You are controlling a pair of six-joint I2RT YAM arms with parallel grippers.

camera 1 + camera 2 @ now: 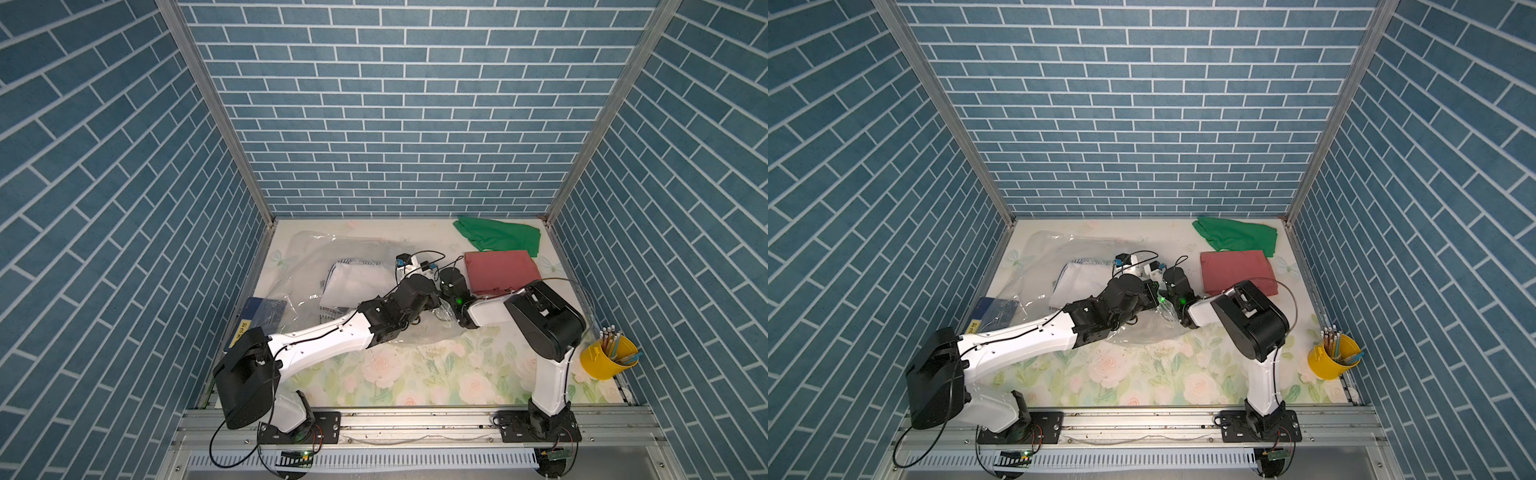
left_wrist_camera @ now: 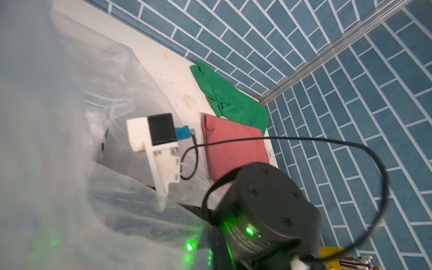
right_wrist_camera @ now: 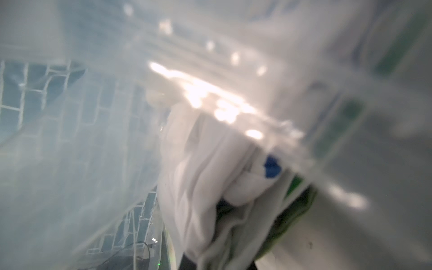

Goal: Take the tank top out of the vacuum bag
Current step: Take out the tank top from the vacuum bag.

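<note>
The right gripper (image 2: 163,203) was almost fully closed. It sat under the clear plastic, so its fingers were hard to see. In the right wrist view the tank top (image 3: 205,177), white with a bit of blue, was bunched up right in front of it. So the gripper looked to be pinching the edge of it.

The left gripper (image 1: 411,279) was closed tight, just beside the right one. Plastic hung over it and hid its fingers, so I could not tell if it had hold of the bag.

The two arms met near the middle of the table (image 1: 415,374), at the right end of the vacuum bag (image 1: 307,257). The bag was big, clear and crinkly. It lay over the left and back part of the table. The tank top was inside the bag, folded.

A blue card (image 1: 266,309) lay partly under the bag's near left corner. A folded pink cloth (image 1: 500,270) lay to the right of the grippers, near the bag. A green cloth (image 1: 496,237) lay behind it, touching it, in the back right corner. A yellow bucket (image 1: 606,359) with pencils (image 1: 611,336) in it stood at the right edge, well apart from the bag.
</note>
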